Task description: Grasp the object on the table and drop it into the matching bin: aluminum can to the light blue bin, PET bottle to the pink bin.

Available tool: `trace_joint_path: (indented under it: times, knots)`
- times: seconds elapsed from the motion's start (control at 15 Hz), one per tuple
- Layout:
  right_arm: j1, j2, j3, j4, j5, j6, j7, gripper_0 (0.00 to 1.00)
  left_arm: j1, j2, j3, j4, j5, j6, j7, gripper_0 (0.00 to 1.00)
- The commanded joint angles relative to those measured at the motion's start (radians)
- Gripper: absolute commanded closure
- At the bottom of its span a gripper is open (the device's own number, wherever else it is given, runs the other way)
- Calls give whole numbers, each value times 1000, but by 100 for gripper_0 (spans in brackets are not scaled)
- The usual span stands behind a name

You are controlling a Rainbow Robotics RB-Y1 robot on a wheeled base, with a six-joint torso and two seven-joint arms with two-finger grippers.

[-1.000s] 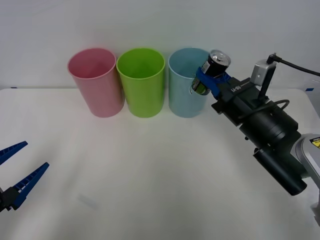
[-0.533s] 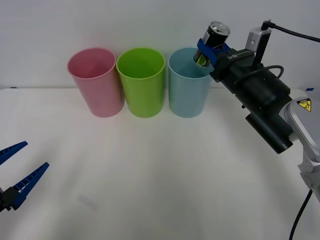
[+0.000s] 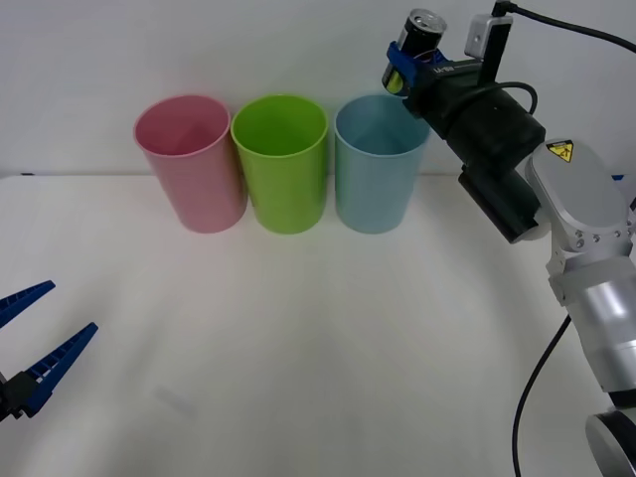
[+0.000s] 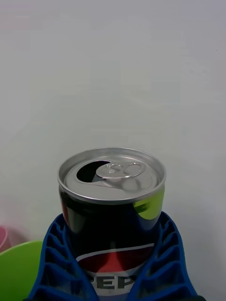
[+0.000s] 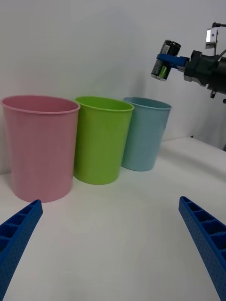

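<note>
Above bin rim: right gripper [image 3: 405, 66] clamped on aluminum can [image 3: 416, 38], lifted clear of light blue bin [image 3: 377, 169] for dropping.
Left gripper [image 3: 30, 348]: fingers apart, parked well above table [image 3: 298, 348].

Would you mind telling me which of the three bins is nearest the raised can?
The light blue bin, at the row's right end beside the lime green bin; the can hangs just above its rim.
</note>
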Motion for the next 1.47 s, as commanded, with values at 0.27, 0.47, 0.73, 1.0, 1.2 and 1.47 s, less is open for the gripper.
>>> trace_joint_path:
  times: [0.27, 0.47, 0.73, 1.0, 1.2, 1.47]
  knots:
    - [-26, 18, 4, 53, 33, 17, 6, 100, 0, 0, 0, 0, 0, 0, 0, 0]
    - [-24, 18, 22, 58, 39, 18, 6, 100, 0, 0, 0, 0, 0, 0, 0, 0]
    - [-24, 18, 24, 58, 47, 20, 9, 86, 0, 0, 0, 0, 0, 0, 0, 0]
    - [-24, 18, 24, 58, 47, 21, 25, 0, 0, 0, 0, 0, 0, 0, 0, 0]
    - [-24, 18, 22, 58, 47, 21, 29, 0, 0, 0, 0, 0, 0, 0, 0, 0]
    - [-13, 17, 19, 53, 47, 21, 34, 0, 0, 0, 0, 0, 0, 0, 0, 0]
